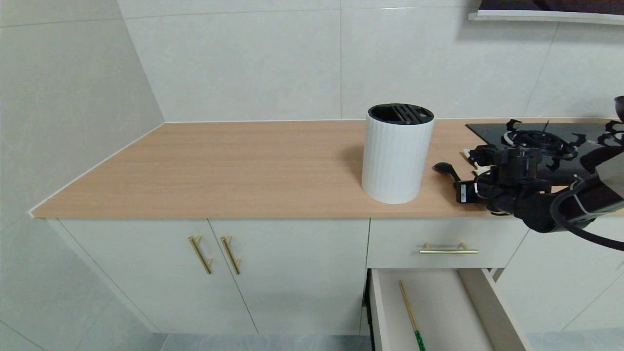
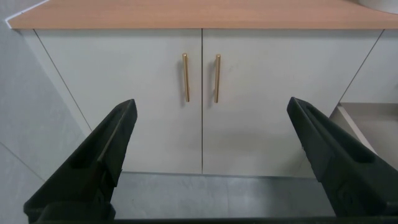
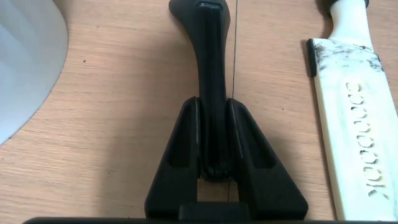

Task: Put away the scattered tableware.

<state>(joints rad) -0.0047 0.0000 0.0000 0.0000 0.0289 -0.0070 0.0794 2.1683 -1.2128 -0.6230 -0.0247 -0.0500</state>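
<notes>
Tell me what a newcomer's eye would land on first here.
First, the tall white ribbed cylinder holder with a black slotted top, standing on the wooden countertop. Just to its right, the right gripper is closed around a black long-handled utensil on the counter, with a white knife beside it. Below, an open white drawer holds wooden chopsticks with green tips.

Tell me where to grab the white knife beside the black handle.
I'd take the white knife by its narrower end past the broad blade, from above, jaws across its width: it lies flat on the countertop, so only its long edges are free.
</notes>
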